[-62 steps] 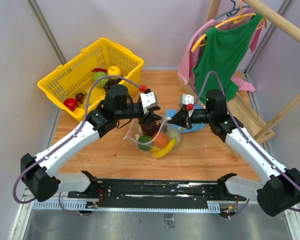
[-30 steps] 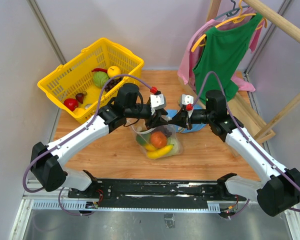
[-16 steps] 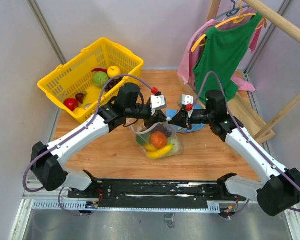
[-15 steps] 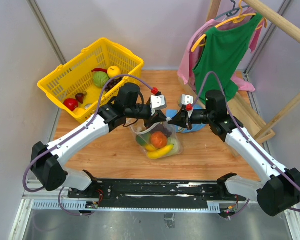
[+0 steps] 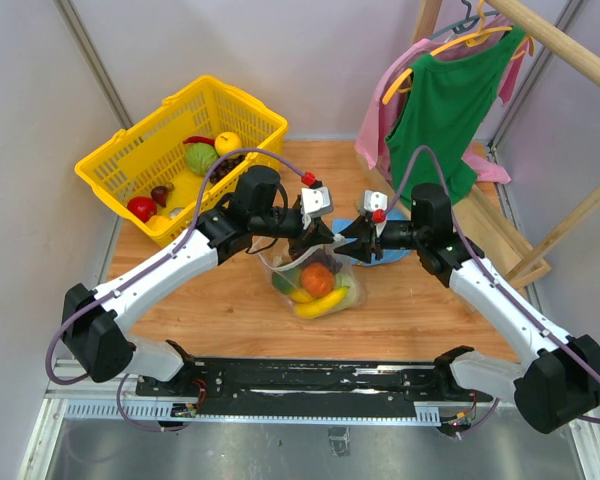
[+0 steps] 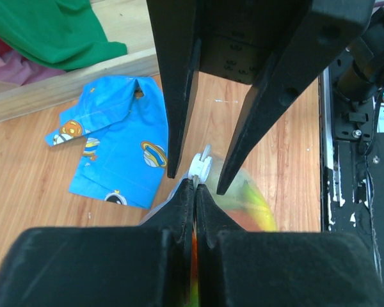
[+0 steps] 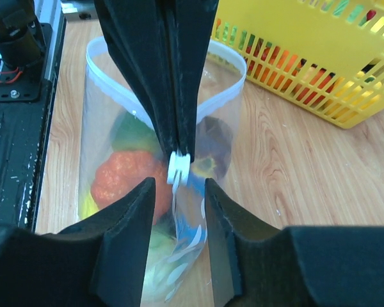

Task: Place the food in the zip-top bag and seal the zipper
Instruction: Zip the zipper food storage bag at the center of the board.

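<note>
Status: left hand (image 7: 178, 152) has its fingers together, clamped on the white end of the zipper (image 7: 179, 169). Right hand (image 7: 177, 184) has its fingers apart, one on each side of that same pinched end. The wrist views show only the left hand gripping it. The zip-top bag (image 7: 95, 118) sits mid-table (image 5: 220, 320) between the two hands, its top held up by the left pinch. Its mouth gapes in a wide loop, so the seal is not yet made.

Risks (judgement):
- The hands are nose to nose. If the right one closes slightly off line, it catches the left fingers or loose film rather than the strip.
- The two tracks lie well apart along most of the mouth. A run along them without pressing them in register would leave gaps.
- The bag is soft and loaded. A sideways pull could tip it and roll food out through the mouth.
- The left pinch is narrow and on slick film, so it may slip under tension.

Containers:
- Bag: orange (image 7: 125, 176), green vegetable (image 7: 134, 131), dark purple fruit (image 7: 214, 144), and yellow banana (image 5: 325, 303) low on the near side.
- Yellow basket (image 5: 110, 165), far left and well apart from the bag: green ball (image 5: 201, 158), yellow fruit (image 5: 227, 142), red piece (image 5: 142, 208), dark piece (image 5: 161, 192). I cannot tell whether these are meant for the bag.
</note>
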Action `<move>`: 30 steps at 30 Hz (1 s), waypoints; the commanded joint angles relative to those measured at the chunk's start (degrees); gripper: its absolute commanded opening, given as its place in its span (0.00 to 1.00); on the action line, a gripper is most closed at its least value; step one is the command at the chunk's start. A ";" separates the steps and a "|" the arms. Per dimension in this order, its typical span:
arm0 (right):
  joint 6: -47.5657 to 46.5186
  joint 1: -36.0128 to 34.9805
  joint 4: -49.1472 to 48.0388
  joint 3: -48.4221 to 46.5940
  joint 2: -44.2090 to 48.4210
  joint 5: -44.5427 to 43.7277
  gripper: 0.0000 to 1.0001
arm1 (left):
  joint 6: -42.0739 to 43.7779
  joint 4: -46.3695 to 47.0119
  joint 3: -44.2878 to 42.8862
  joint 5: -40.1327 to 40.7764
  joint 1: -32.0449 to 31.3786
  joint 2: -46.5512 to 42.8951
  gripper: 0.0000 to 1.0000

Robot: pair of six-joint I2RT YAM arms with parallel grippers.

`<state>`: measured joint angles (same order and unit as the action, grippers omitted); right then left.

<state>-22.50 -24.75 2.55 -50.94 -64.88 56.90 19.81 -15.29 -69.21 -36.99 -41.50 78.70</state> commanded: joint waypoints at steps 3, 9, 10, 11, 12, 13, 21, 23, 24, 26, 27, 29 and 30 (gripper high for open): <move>4.39 -1.38 -8.01 4.29 0.37 -0.17 0.43 | -2.50 3.88 -0.12 0.12 -0.43 -1.97 0.00; 6.69 -1.79 -12.81 5.29 -1.34 0.24 0.38 | -2.98 4.54 0.43 -0.07 -0.60 -2.32 0.00; 7.44 -1.86 -13.84 5.26 -1.69 0.49 0.36 | -3.02 4.61 0.56 -0.05 -0.67 -2.40 0.00; 7.92 -1.88 -14.65 5.17 -2.00 0.77 0.34 | -3.07 4.71 0.74 -0.09 -0.73 -2.45 0.00; 8.48 -1.94 -15.25 5.09 -2.29 0.96 0.32 | -3.17 4.80 0.86 -0.07 -0.77 -2.53 0.00; 8.74 -1.92 -15.68 4.92 -2.57 1.09 0.28 | -3.20 4.87 0.99 -0.03 -0.85 -2.64 0.00; 6.71 -2.14 -12.92 3.68 -3.00 2.01 0.01 | -3.09 5.97 1.65 1.17 -0.87 -3.96 0.04; 6.48 -2.14 -12.64 3.54 -2.72 2.06 0.01 | -3.21 6.29 1.81 1.30 -0.87 -3.86 0.13; 6.47 -2.19 -12.43 3.51 -2.59 2.02 0.01 | -3.25 6.36 1.77 1.31 -0.87 -3.78 0.17; 6.40 -2.23 -12.23 3.39 -2.45 2.17 0.01 | -3.39 6.64 1.71 1.16 -0.87 -3.51 0.27; 6.35 -2.27 -12.22 3.35 -2.44 2.20 0.01 | -3.46 6.72 1.59 1.07 -0.87 -3.32 0.30; 6.20 -2.36 -12.04 3.35 -2.37 2.24 0.01 | -3.56 6.87 1.38 0.61 -0.87 -2.99 0.37; 6.09 -2.40 -11.97 3.31 -2.36 2.23 0.01 | -3.66 6.93 1.24 0.30 -0.87 -2.83 0.39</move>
<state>-15.29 -26.26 -8.69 -46.30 -67.94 58.04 16.69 -11.22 -67.46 -35.07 -41.82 76.95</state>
